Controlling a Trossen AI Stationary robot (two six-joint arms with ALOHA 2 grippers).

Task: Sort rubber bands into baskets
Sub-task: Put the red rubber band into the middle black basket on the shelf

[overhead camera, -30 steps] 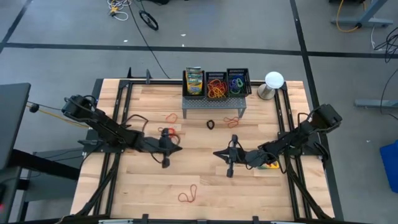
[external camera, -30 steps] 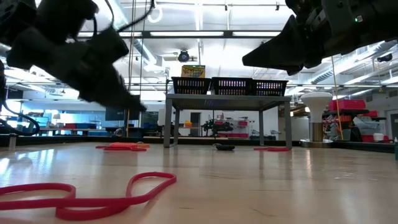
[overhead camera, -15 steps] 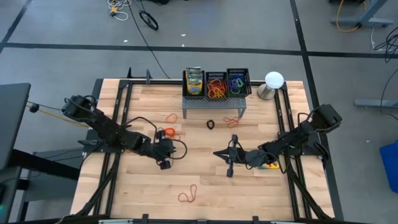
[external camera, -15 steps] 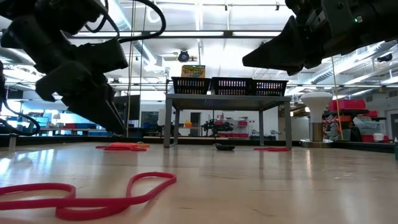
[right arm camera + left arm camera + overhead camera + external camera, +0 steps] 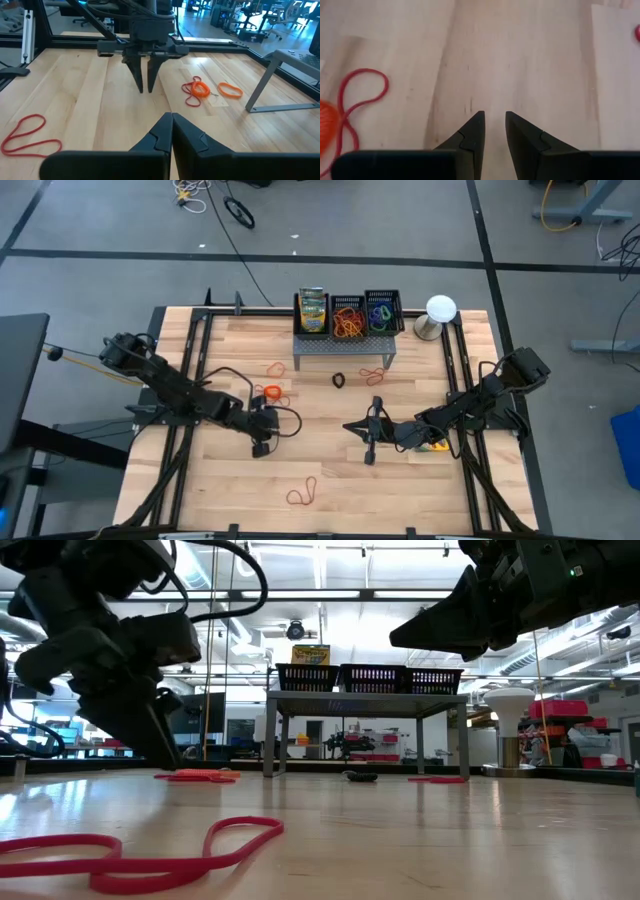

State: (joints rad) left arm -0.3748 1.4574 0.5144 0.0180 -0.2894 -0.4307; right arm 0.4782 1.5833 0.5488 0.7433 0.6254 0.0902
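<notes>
Left gripper (image 5: 259, 448) hovered, jaws slightly spread, empty | red rubber band (image 5: 270, 392) lay on desk (image 5: 330, 480) at its 12 o'clock | light, floppy; best pinched across one strand | right gripper (image 5: 368, 455) pressed together.

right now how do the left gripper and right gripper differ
The left gripper has its fingers slightly parted and points down at the wood near the orange and red rubber bands. The right gripper is shut, fingertips touching, and hangs farther right, mid-table. Both are dark two-finger grippers, and neither holds anything.
</notes>
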